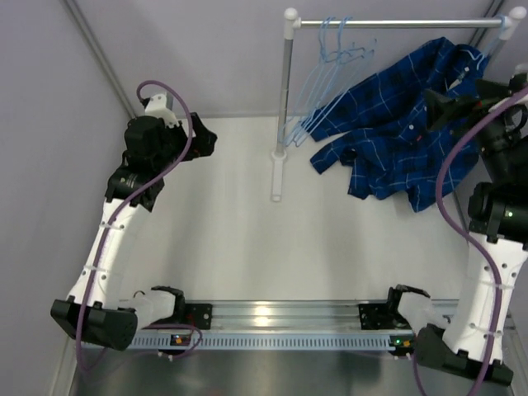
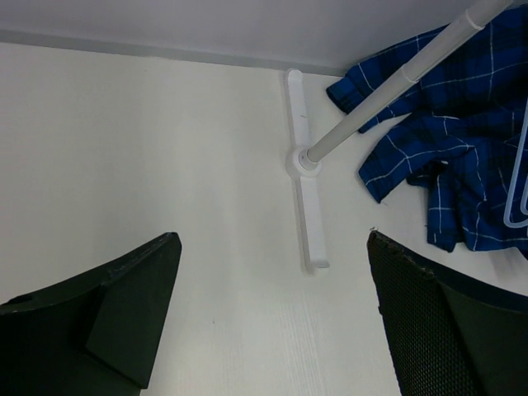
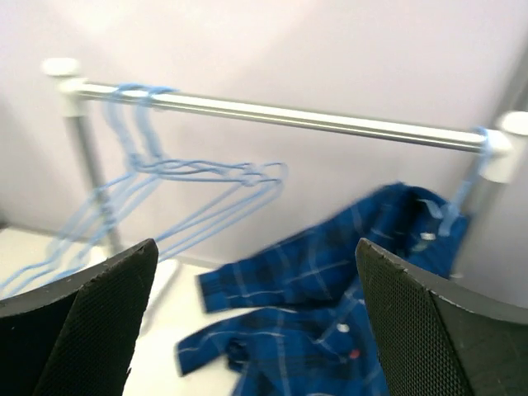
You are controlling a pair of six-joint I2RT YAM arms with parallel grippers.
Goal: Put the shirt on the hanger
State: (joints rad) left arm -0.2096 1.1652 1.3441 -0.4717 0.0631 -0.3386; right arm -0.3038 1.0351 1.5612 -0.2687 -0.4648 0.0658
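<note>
The dark blue plaid shirt (image 1: 396,124) hangs by its collar end at the right end of the rack rail, and its lower part and sleeves trail onto the white table. It also shows in the left wrist view (image 2: 445,157) and the right wrist view (image 3: 330,330). A pale-blue hook (image 3: 480,136) sits on the rail just above the collar. Several pale-blue wire hangers (image 1: 330,74) hang empty at the rail's left end (image 3: 190,177). My left gripper (image 1: 202,140) is open and empty, well above the table left of the rack (image 2: 272,239). My right gripper (image 1: 437,107) is open and empty, raised beside the shirt (image 3: 256,247).
The white rack post (image 1: 285,107) stands mid-table on a flat foot (image 2: 305,198). The metal rail (image 1: 396,22) runs right to a second post (image 3: 503,157). Grey walls close the back and sides. A metal track (image 1: 272,326) lies along the near edge.
</note>
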